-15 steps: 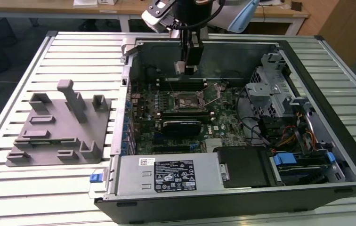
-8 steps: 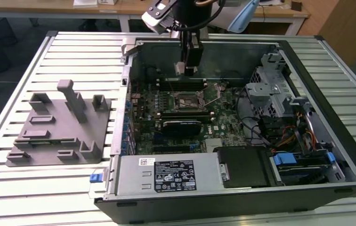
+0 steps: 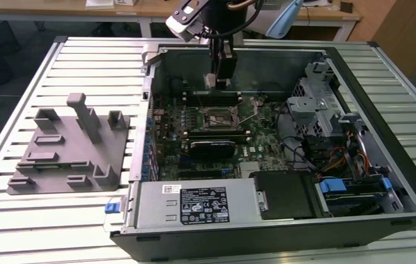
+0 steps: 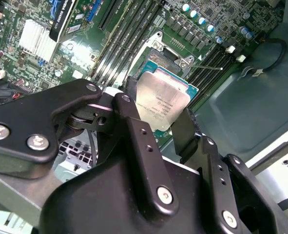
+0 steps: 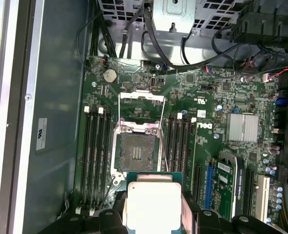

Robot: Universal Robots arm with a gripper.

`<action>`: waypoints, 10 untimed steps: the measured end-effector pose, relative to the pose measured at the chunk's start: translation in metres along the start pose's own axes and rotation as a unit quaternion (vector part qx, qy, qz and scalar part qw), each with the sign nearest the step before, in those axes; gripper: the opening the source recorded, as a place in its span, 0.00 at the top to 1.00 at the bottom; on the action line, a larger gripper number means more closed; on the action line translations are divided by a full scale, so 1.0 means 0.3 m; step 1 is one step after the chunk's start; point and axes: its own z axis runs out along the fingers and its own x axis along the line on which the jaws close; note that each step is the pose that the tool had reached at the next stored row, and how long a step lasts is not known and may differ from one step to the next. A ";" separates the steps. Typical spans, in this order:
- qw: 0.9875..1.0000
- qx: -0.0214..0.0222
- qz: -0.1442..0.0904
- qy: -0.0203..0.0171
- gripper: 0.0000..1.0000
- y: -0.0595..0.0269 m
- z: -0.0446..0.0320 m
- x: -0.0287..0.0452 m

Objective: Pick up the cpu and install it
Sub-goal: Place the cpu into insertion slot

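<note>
The cpu (image 4: pixel 162 102), a flat square chip with a pale silvery top, sits between the two black fingers of my gripper (image 4: pixel 158 117), which is shut on it. In the exterior view the gripper (image 3: pixel 218 77) hangs inside the open computer case, above the back of the motherboard, with the cpu (image 3: pixel 212 81) at its tip. The empty cpu socket (image 5: pixel 136 151) lies open on the green board, its metal load plate (image 5: pixel 141 105) flipped back. In the first wrist view the cpu (image 5: pixel 153 200) hovers just beside the socket, above board level.
Memory slots (image 5: pixel 95 156) flank the socket on both sides. A grey plastic fixture (image 3: pixel 69 148) with upright posts stands on the slatted table at the exterior view's left. The case holds a power supply (image 3: pixel 193 203), a drive cage (image 3: pixel 318 104) and loose cables (image 3: pixel 326 159).
</note>
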 end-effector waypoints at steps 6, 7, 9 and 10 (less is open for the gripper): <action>1.000 0.000 0.000 0.000 0.47 0.000 0.006 0.000; 1.000 0.000 0.000 0.000 0.47 0.000 0.008 0.001; 1.000 0.000 0.000 0.000 0.47 0.000 0.012 0.001; 1.000 0.000 0.000 0.000 0.47 0.000 0.016 0.002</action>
